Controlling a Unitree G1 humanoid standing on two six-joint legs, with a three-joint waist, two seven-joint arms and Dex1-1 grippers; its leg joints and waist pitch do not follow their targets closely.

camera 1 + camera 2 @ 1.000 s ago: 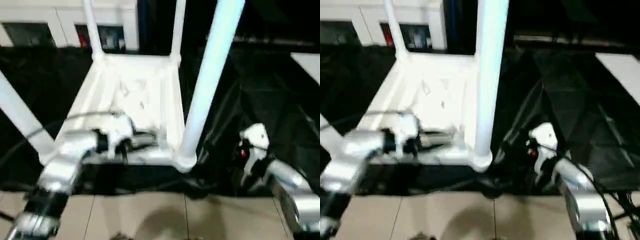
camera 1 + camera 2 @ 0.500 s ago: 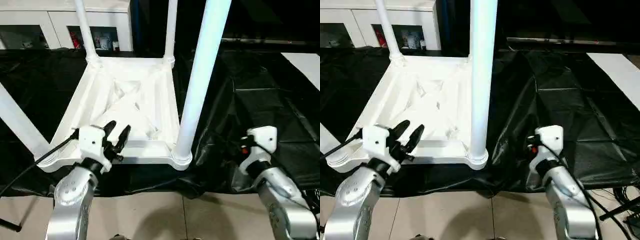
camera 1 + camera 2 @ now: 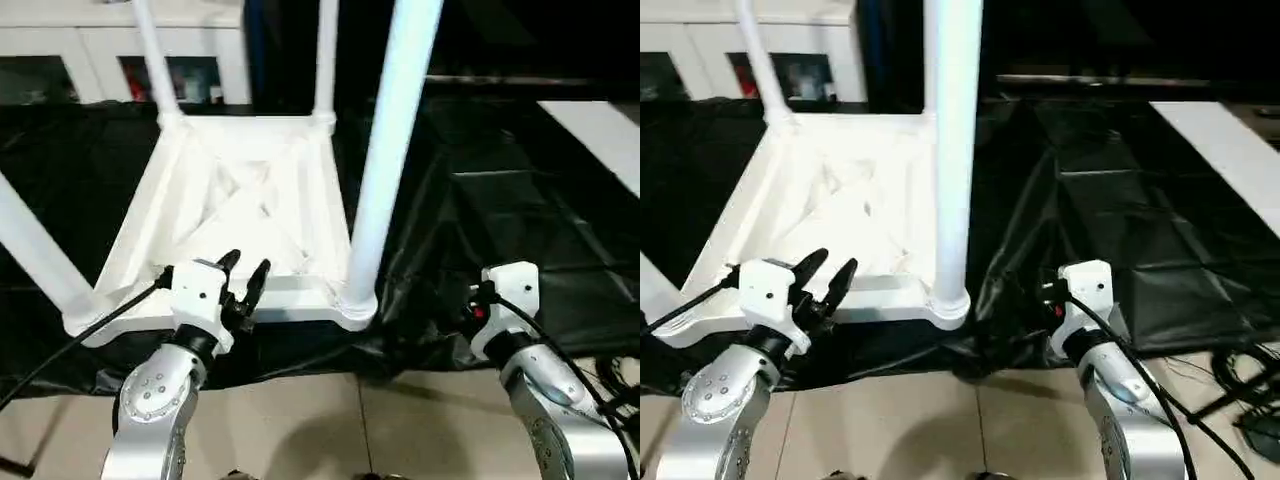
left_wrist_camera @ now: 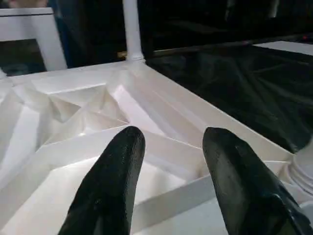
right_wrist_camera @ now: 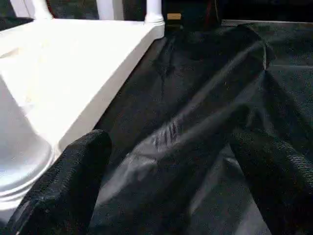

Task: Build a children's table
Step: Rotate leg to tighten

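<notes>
Left gripper is off the table top now: a second ago it reached in sideways along the near rim, now it points forward at that rim, fingers apart, holding nothing. Right gripper sits slightly farther from the corner leg.

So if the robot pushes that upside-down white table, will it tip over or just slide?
Probably slide. The table top lies flat and wide on the black sheet, so it looks hard to tip. Its ribbed underside suggests stiff, fairly light plastic. The tall legs sticking up might wobble if pushed high up, and the sheet may bunch rather than let it glide.
</notes>
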